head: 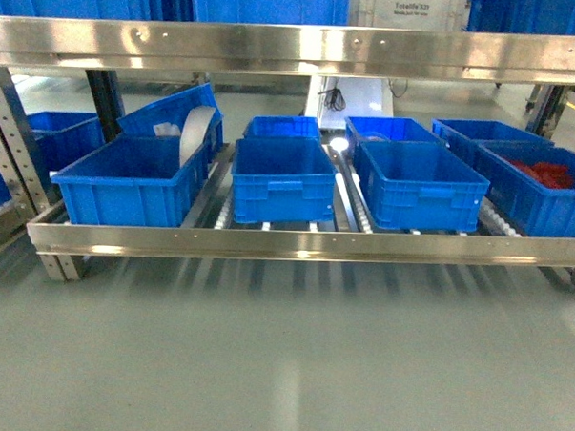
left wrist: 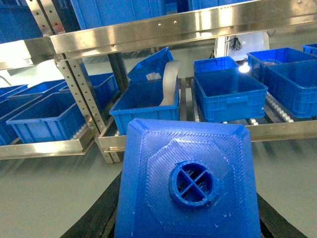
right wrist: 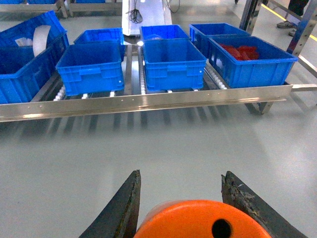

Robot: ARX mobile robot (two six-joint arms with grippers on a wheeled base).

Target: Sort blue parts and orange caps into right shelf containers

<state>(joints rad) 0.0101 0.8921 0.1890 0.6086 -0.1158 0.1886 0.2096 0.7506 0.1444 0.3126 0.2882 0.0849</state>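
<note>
In the left wrist view a bright-blue part point(left wrist: 188, 178) with a round cross-ribbed knob fills the lower frame. My left gripper point(left wrist: 188, 220) is shut on it, and its dark fingers point(left wrist: 99, 218) show on either side. In the right wrist view an orange cap point(right wrist: 198, 220) with a small hole in its flat top sits between the dark fingers of my right gripper point(right wrist: 182, 174), which is shut on it. The blue shelf containers point(head: 418, 188) stand in a row on the low steel shelf ahead. Neither gripper shows in the head view.
A steel shelf rail point(head: 296, 240) runs across in front of the crates, with an upper steel beam point(head: 276, 45) above them. The far-right crate point(right wrist: 250, 64) holds red items point(right wrist: 240, 51). The left crate point(head: 127, 185) holds a tilted crate and a white strip. Grey floor lies before the shelf.
</note>
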